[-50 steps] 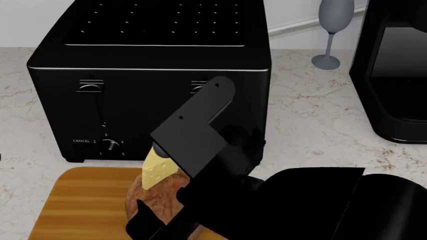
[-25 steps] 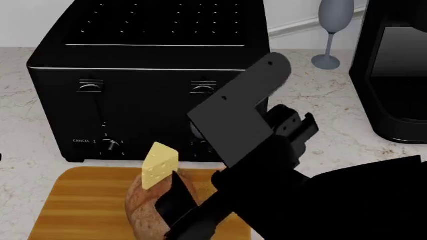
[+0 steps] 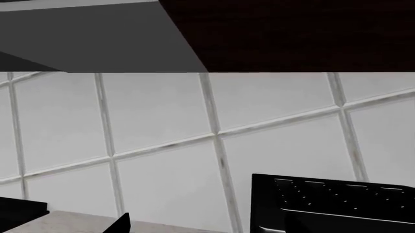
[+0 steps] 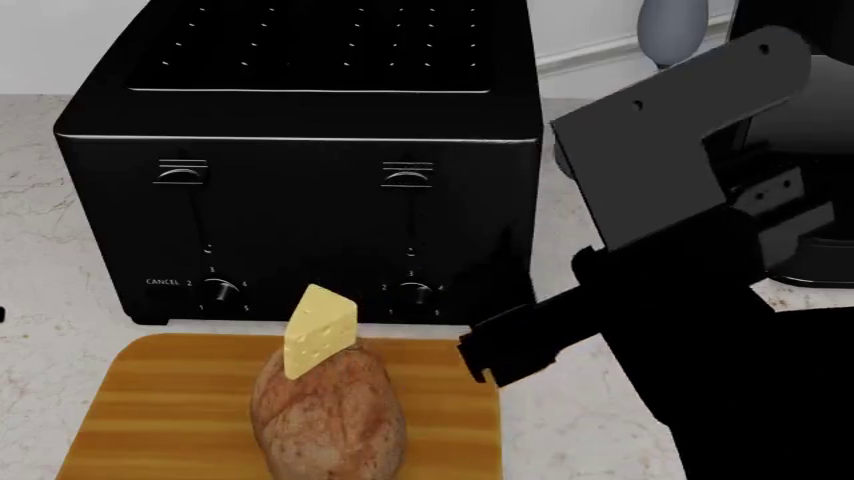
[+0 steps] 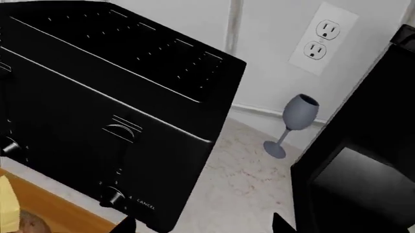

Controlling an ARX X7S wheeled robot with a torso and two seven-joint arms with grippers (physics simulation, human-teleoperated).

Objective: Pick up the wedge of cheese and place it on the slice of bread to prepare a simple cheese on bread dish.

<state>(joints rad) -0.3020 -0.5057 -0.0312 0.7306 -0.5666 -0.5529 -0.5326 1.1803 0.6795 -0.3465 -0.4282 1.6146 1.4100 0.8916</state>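
Jaws on your right arm [image 4: 514, 345] grip nothing, though you cannot tell how wide they stand; your left jaws are out of sight. Your cheese wedge [image 4: 318, 331] sits tilted on the bread loaf [image 4: 328, 413], at the loaf's 12 o'clock end. Bread lies on the cutting board [image 4: 147, 410], with the toaster [image 4: 294, 150] at 12 o'clock on the table [image 4: 627, 210].

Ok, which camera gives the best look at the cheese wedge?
The head view: the wedge of cheese shows whole, resting on the slice of bread. The right wrist view catches only a yellow sliver at its edge; the left wrist view shows none.
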